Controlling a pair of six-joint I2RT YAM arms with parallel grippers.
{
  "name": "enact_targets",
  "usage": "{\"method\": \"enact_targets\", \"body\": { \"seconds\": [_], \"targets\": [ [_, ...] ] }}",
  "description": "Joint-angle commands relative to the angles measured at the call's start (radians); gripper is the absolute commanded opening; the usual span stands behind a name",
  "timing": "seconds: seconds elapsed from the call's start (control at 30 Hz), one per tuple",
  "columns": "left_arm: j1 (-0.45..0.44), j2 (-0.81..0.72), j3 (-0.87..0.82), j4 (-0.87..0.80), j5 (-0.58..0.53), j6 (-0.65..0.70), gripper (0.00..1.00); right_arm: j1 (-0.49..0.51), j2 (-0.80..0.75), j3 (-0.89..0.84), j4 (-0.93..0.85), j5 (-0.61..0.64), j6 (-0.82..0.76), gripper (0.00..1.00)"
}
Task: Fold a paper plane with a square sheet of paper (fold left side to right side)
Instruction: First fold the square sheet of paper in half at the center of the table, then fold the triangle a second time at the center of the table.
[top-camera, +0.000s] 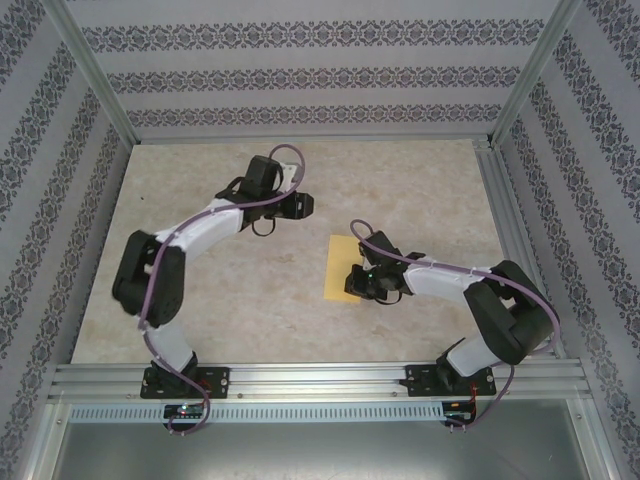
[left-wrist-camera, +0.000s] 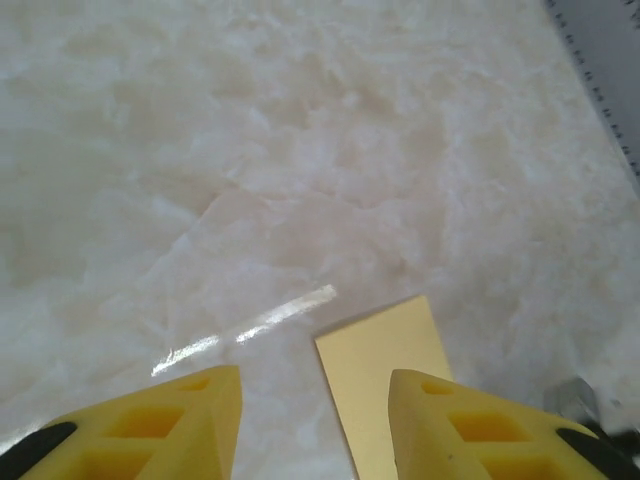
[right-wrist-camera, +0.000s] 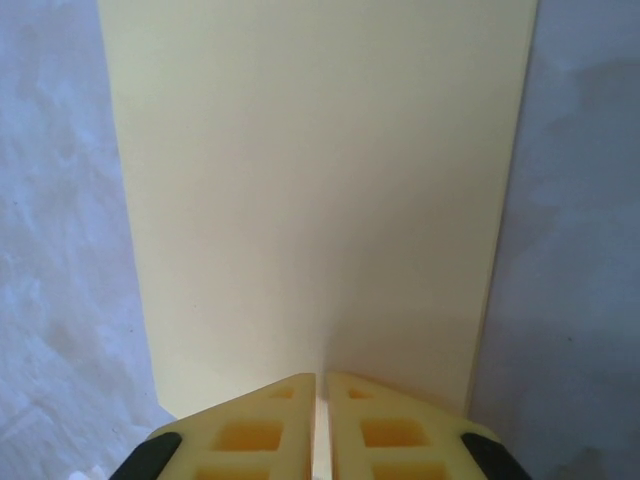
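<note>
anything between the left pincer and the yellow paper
Bare tabletop, in the top view, separates the left pincer from the sheet of paper.

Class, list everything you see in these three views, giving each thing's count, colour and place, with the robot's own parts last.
sheet of paper: one, yellow-orange, flat on the table right of centre, showing as a narrow rectangle.
table: one, pale marbled beige, beneath everything.
walls: three, white with grey-purple patterned bands, at left, back and right.
frame rails: several, silver, along the table's near edge.
left arm: one, white and black with a purple cable; yellow jaws apart, near the paper.
right arm: one, same colours; yellow jaws nearly together over the paper's edge.
</note>
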Motion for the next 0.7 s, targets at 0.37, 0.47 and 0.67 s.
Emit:
{"method": "enact_targets", "body": {
  "seconds": [0.37, 0.47, 0.67],
  "targets": [
    [-0.220, -0.454, -0.369, -0.142, -0.199, 0.066, 0.58, -0.227, -0.422, -0.013, -0.258, 0.098, -0.128, 0.37],
    [-0.321, -0.433, -0.352, -0.173, -0.254, 0.066, 0.58, -0.343, -0.486, -0.098, -0.220, 0.015, -0.118, 0.38],
    [-0.529, -0.205, -0.200, -0.249, -0.387, 0.131, 0.58, -0.535, -0.515, -0.222, -0.142, -0.152, -0.111, 0.39]
  ]
}}
